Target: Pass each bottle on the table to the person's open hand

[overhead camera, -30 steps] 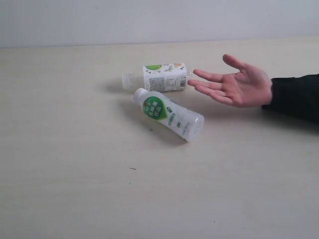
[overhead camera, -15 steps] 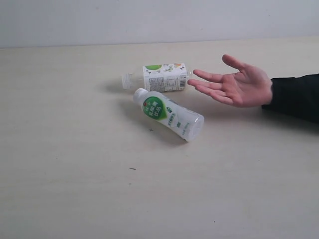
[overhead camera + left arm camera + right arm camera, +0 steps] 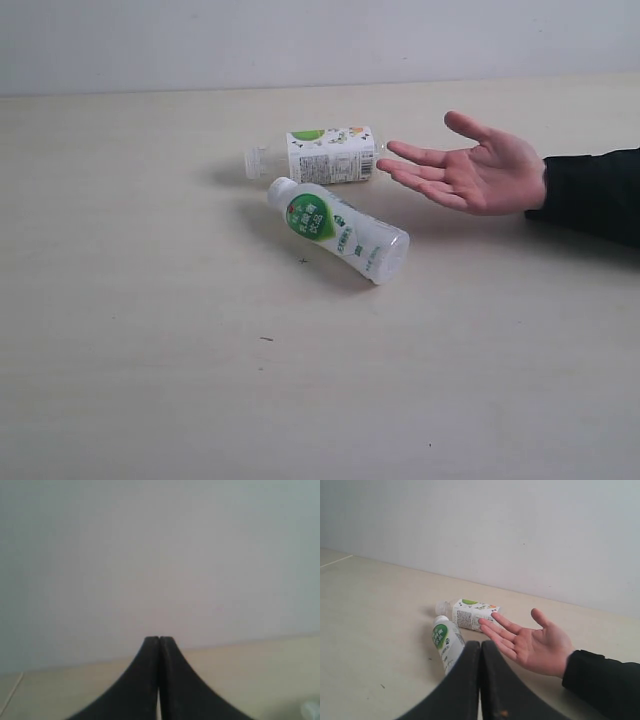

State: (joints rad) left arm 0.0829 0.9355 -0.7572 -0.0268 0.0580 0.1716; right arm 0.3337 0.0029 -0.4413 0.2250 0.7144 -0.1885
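Two bottles lie on their sides on a pale beige table (image 3: 150, 350), near its middle. The white bottle with a green round logo (image 3: 338, 231) lies nearer. The clear bottle with a white-green label (image 3: 325, 155) lies just beyond it. A person's hand (image 3: 475, 172) hovers palm up to their right, its fingertips close to the clear bottle. The left gripper (image 3: 159, 640) and the right gripper (image 3: 480, 645) both have their fingers pressed together, holding nothing.
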